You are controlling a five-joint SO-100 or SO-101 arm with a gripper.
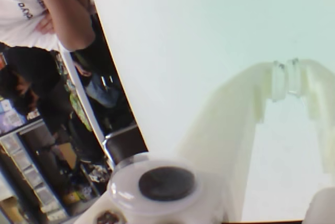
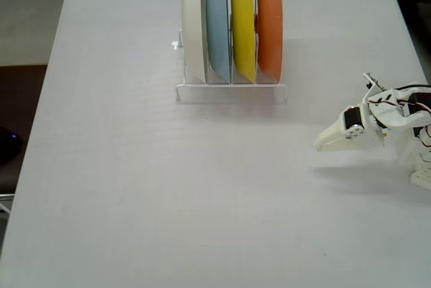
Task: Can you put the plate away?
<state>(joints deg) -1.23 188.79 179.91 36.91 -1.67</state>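
In the wrist view, the white hand reaches out over the pale desk. Its two fingers meet at their clear tips, so it is closed, and nothing sits between them. Below the fingers, a round white part with a dark centre fills the lower edge of the picture. Past the desk's edge on the left of this view stands a person in a white shirt, with cluttered shelves lower down. No plate shows here.

In the fixed view, a white rack stands on the desk near its far edge. It holds four plates upright on their rims, side by side. From left to right in this view they are a white plate, a pale blue plate, a yellow plate and the orange plate. The orange plate takes the rack's rightmost slot, just beside the yellow one. The hand lies low over the desk, well apart from the rack, to its right and nearer the camera. Its tip points left, closed and empty.
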